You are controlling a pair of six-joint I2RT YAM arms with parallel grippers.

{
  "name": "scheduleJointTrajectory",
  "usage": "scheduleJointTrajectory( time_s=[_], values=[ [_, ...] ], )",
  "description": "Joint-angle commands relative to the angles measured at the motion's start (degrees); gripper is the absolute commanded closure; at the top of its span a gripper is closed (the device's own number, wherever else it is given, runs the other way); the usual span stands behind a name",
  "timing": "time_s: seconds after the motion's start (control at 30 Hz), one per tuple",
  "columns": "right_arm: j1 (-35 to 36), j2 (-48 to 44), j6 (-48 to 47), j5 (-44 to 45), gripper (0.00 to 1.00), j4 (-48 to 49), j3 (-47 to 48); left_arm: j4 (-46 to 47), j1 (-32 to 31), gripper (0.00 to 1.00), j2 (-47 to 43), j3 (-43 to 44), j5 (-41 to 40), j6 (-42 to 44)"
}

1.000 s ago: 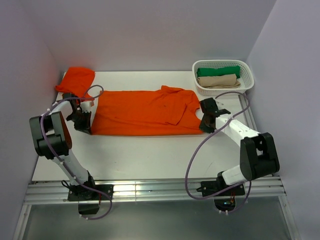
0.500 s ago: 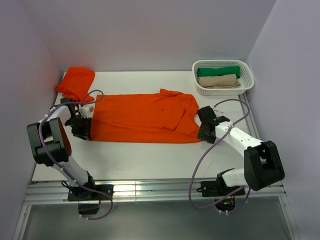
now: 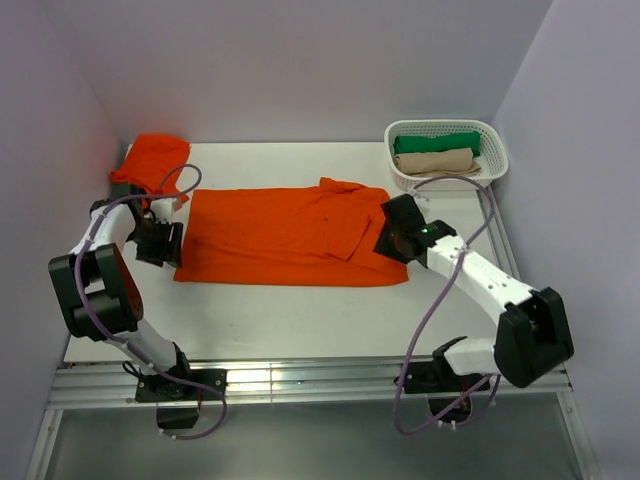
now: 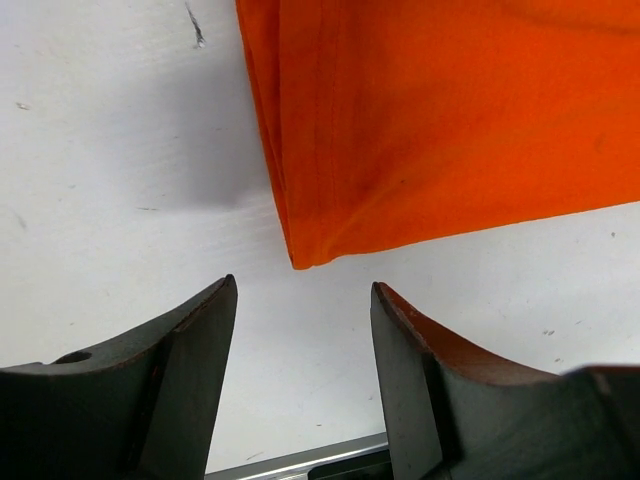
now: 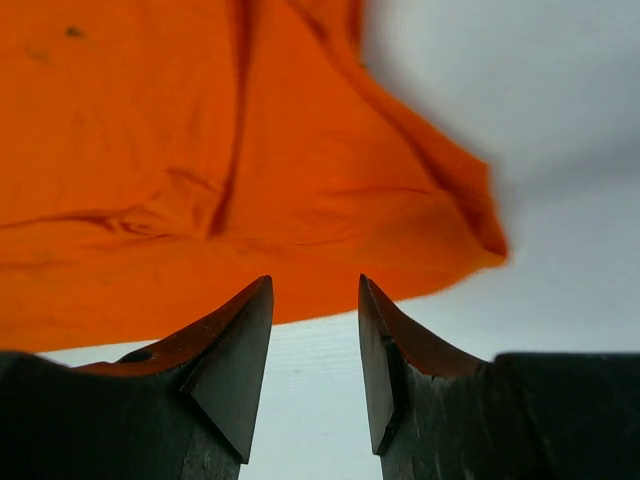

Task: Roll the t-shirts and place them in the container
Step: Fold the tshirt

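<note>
Folded shirt lies flat at frame centre on the table; a second shirt is bunched upper left. Left gripper at its corner and right gripper at its edge both gape, empty.

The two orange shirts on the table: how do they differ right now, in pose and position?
The front shirt lies spread flat, folded into a long band across the middle of the table; the back shirt sits bunched in the far left corner. The front shirt has the left gripper at one end and the right gripper at the other, both open; no gripper is on the back shirt. Both are plain bright orange.
</note>
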Motion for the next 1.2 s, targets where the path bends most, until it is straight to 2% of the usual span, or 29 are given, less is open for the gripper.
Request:
scheduleJointTrajectory(
  time_s=[0.0, 0.17, 0.33, 0.63, 0.77, 0.8, 0.9, 1.0, 1.17],
  values=[
    [3.51, 5.92, 1.68, -1.79, 0.53, 5.21, 4.30, -1.68, 0.32, 0.39, -2.58, 3.52, 1.45, -0.13],
    [5.37, 14.45, 3.61, -5.30, 0.55, 12.67, 5.70, -2.82, 0.23, 0.39, -3.38, 5.89, 1.88, -0.66],
    [7.30, 21.65, 4.93, -6.10, 0.55, 14.09, 8.69, -3.26, 0.23, 0.40, -3.64, 6.69, 1.97, -0.66],
    [8.00, 26.58, 6.34, -6.63, 0.54, 16.73, 10.01, -2.56, 0.23, 0.41, -3.82, 5.72, 1.80, -0.75],
    [7.92, 26.59, 6.95, -6.10, 0.65, 17.25, 10.19, -2.21, 0.23, 0.42, -3.82, 5.11, 1.88, -0.84],
    [7.92, 26.67, 6.96, -5.93, 0.76, 16.91, 10.45, -2.12, 0.23, 0.42, -3.73, 5.02, 1.89, -0.84],
    [7.92, 27.55, 6.69, -5.49, 0.87, 16.03, 12.56, -1.86, 0.23, 0.43, -3.73, 4.40, 1.97, -0.75],
    [7.92, 28.96, 6.08, -4.96, 0.90, 14.54, 15.54, -1.51, 0.23, 0.43, -3.82, 3.70, 1.62, -0.57],
    [7.92, 32.21, 4.94, -3.64, 0.90, 11.38, 21.52, -1.16, 0.23, 0.44, -3.73, 3.08, 1.27, -0.40]
  ],
)
